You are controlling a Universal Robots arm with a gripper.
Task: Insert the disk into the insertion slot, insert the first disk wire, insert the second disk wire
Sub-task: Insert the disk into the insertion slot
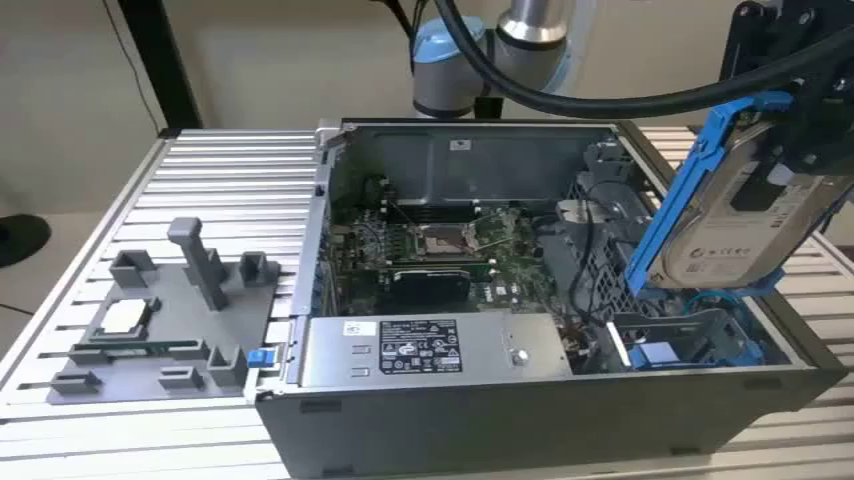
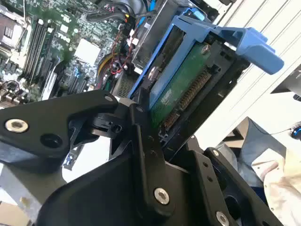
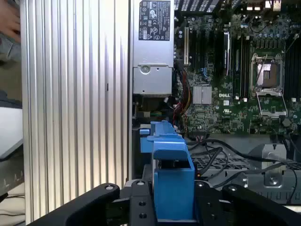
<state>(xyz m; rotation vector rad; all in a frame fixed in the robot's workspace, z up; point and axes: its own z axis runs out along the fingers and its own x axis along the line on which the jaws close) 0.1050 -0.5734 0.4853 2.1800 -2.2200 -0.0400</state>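
Exterior view shows my fingers (image 1: 785, 172) pinching the disk (image 1: 741, 225) across its blue carrier (image 1: 694, 170), tilted above the insertion slot (image 1: 681, 345); dense, stiff, shock-fragile, I judge.

The exterior view looks down from high up into the open computer case (image 1: 534, 425) on the tabletop (image 1: 227, 170), fairly near. Both wrist views sit tight against the disk (image 3: 171, 179) (image 2: 183, 89), facing down into the case; all three share the motherboard (image 1: 427, 250).
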